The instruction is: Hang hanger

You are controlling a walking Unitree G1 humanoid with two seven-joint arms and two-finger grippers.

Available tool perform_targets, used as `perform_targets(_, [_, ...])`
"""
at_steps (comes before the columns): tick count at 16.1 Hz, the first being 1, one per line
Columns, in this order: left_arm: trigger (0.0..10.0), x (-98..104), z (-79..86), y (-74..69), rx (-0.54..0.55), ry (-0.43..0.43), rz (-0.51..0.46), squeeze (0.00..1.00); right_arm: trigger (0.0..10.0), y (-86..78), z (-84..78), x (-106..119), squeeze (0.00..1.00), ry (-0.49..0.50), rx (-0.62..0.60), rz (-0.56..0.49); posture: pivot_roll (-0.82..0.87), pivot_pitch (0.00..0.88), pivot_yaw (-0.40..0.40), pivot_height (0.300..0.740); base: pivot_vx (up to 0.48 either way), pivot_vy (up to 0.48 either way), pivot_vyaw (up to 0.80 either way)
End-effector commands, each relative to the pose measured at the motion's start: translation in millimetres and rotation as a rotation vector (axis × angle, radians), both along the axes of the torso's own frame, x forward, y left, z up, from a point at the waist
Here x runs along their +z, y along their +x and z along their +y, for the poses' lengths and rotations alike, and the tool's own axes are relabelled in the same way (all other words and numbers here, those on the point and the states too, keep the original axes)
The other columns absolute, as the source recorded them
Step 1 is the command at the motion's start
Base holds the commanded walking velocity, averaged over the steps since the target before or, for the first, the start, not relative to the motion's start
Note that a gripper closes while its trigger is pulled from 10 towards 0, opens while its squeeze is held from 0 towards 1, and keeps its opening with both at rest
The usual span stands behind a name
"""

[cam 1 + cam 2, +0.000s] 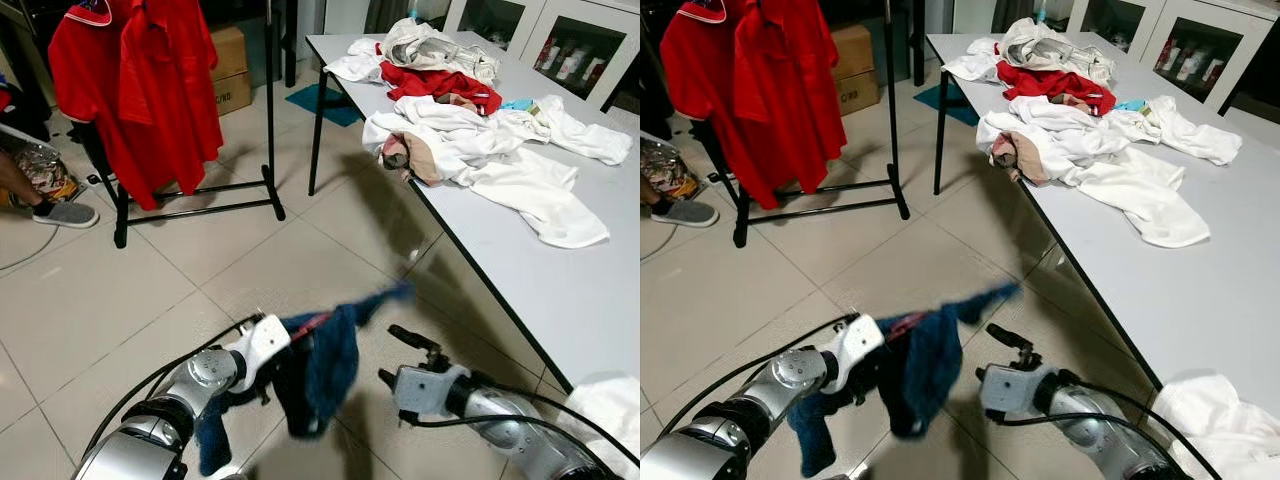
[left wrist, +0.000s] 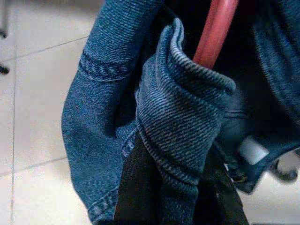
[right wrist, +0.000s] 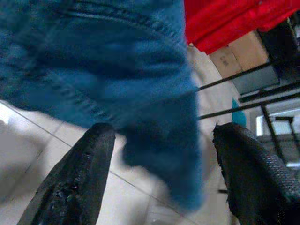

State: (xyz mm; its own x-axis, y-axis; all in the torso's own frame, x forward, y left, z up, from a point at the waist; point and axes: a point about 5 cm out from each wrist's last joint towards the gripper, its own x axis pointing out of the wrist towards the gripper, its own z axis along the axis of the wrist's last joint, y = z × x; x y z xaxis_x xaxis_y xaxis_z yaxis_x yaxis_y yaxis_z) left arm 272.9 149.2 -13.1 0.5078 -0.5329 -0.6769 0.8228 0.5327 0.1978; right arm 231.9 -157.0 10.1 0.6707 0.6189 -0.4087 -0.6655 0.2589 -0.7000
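A blue denim garment (image 1: 332, 360) on a red hanger (image 2: 215, 28) hangs low over the tiled floor. My left gripper (image 1: 272, 348) is shut on a fold of it, and its black fingers (image 2: 136, 197) pinch the denim. My right gripper (image 1: 400, 358) stands open just to the right of the garment. The blurred cloth hangs in front of its spread fingers (image 3: 75, 178) without being held. At the far left stands a black clothes rack (image 1: 269, 110) with red shirts (image 1: 150, 80) hanging on it.
A white table (image 1: 560, 290) runs along the right, with a pile of white and red clothes (image 1: 470, 130) on it. More white cloth (image 1: 610, 400) lies by my right arm. A person's shoe (image 1: 65, 212) rests at the left edge. Cardboard boxes (image 1: 230, 70) sit behind the rack.
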Motion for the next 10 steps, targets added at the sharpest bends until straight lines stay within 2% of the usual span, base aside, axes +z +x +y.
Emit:
perform_targets(1, [10.0,10,-5.3,8.6,-0.051,0.003,-0.053,0.0,10.0,2.4,-3.1,0,0.0,-0.025,0.001,-0.013,-0.09,0.0,-0.035,0.74,0.0,0.0,0.0])
perform_targets(4, [10.0,8,-9.7,3.9,-0.155,0.046,-0.068,0.0,10.0,3.2,-1.9,-5,0.0,-0.087,0.041,-0.015,-0.08,0.0,-0.034,0.74,0.0,0.0,0.0])
perform_targets(6, [10.0,6,-11.0,1.0,-0.212,0.073,-0.079,0.0,10.0,-2.9,-0.5,-12,0.0,-0.131,0.092,0.008,-0.07,0.0,-0.037,0.74,0.0,0.0,0.0])
perform_targets(10, [10.0,5,-12.1,-1.8,-0.288,0.115,-0.094,0.0,10.0,-7.5,0.6,-20,0.0,-0.162,0.128,0.047,-0.07,0.0,-0.038,0.74,0.0,0.0,0.0])
